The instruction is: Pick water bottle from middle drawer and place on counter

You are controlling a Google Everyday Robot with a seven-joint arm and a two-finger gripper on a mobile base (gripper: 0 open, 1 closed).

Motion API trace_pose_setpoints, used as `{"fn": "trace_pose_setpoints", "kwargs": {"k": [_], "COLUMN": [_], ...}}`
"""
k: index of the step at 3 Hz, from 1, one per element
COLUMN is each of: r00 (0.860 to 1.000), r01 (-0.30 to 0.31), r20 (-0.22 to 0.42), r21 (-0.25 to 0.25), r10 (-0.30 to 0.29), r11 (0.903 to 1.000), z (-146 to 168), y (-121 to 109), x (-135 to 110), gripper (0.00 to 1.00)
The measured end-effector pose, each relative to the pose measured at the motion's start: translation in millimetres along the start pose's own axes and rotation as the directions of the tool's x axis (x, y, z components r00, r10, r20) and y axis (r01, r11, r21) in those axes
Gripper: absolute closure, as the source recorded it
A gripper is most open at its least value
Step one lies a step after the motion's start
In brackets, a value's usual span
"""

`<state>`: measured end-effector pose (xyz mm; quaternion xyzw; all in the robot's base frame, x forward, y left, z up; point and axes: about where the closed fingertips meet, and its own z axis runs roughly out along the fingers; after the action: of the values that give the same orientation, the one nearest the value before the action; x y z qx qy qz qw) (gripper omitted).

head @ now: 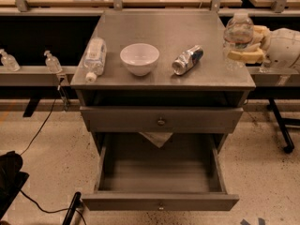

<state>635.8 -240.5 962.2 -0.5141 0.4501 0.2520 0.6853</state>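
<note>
The water bottle (238, 35), clear with a white cap, stands upright in my gripper (245, 45) at the right edge of the counter (164, 34). The pale fingers (247, 56) are shut around the bottle's lower body. I cannot tell if its base touches the counter. The middle drawer (159, 201) is pulled open below and is empty inside.
On the counter are a fatter clear bottle (93, 55) lying at the left, a white bowl (139, 58) in the middle and a crushed silver-and-blue can (187, 60). A closed drawer (161, 121) sits above the open one. Small bottles (52, 62) stand on a rail at left. A cable runs across the floor.
</note>
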Motion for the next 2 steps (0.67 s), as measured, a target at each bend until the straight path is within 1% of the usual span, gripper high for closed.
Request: {"fn": "trace_pose_setpoints", "kwargs": {"k": [1,2], "r00": [0.983,0.933], "r01": [-0.171,-0.353], "r20": [0.093,0.141], "r21": [0.132,0.191], "r10": [0.159,0.331], "r11": [0.9765,0.9158], "z": [3,7], "y": [-30,-51], "x": [-3,5], "gripper": [1.0,1.0]}}
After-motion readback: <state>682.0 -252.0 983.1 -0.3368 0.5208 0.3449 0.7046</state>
